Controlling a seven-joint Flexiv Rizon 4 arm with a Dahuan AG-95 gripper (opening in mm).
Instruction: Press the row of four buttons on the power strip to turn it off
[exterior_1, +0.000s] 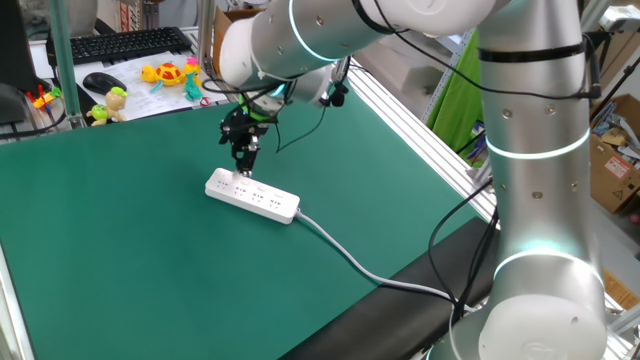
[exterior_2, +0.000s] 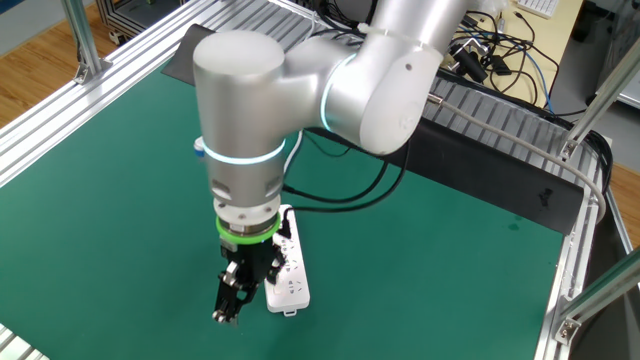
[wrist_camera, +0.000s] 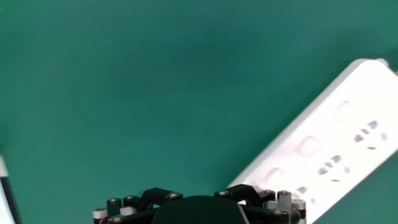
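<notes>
power strip (exterior_1: 252, 195): flat on the green worktop (exterior_1: 120, 250), roughly mid-mat, cable (exterior_1: 350, 262) trailing off one end
buttons (wrist_camera: 306, 145): in a line along the strip's top (pretty faint)
hand (exterior_1: 241, 170): just over the strip's far end, fingers spread wide, gripping nothing

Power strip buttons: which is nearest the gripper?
The last button at the power strip's cable-free end; the gripper hangs there, the other three lie toward the cable.

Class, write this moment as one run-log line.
gripper: open, empty | position: above far end of power strip | cable: trails toward table edge | buttons: contact unclear
</notes>
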